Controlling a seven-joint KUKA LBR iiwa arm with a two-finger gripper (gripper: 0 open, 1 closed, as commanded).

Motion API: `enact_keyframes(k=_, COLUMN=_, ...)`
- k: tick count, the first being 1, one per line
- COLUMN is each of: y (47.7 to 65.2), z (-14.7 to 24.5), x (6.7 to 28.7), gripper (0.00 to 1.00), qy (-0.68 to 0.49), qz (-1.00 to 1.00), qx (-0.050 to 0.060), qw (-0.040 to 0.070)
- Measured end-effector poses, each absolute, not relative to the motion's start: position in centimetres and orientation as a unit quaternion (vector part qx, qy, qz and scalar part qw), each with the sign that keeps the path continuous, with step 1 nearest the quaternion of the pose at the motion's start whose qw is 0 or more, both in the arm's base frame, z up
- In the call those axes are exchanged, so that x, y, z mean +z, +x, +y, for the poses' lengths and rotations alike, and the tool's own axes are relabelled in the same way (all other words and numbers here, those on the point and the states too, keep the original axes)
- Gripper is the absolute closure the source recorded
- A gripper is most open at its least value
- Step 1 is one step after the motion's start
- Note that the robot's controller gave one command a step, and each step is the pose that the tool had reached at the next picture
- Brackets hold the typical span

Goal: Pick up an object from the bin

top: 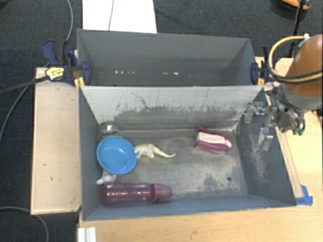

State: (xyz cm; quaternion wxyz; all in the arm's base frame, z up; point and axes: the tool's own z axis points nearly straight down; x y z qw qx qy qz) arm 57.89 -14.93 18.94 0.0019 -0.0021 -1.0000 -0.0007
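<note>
Bin (pixel 166 110) of grey sheet metal with sloped walls; the floor is scuffed and scratched pale. Dark carpet (pixel 30 14) lies around it.

Camera view: a blue bowl (pixel 116 155), round smooth plastic, sits at the left of the floor and is taken as the landmark.
- Just right of the bowl lies a white toy dinosaur (pixel 154 152), on its side.
- Just below the bowl is a translucent purple bottle (pixel 136 192), cylindrical and lying flat.
- Well right of the bowl is a purple-and-white lump (pixel 213 140), striped, with a rounded outline.
- Farther right again, the gripper (pixel 257 126) hangs over the right sloped wall. Its metal fingers (pixel 266 135) are spread with nothing between them.

The purple-and-white lump lies left of the jaws, near but apart, and is the closest item to them.
</note>
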Motion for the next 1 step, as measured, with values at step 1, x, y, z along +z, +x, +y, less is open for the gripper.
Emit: enact_keyframes(k=1, y=58.06, z=-14.88, x=19.45, gripper=0.0, qy=0.0, qz=-1.0, qx=0.0, qw=-0.002)
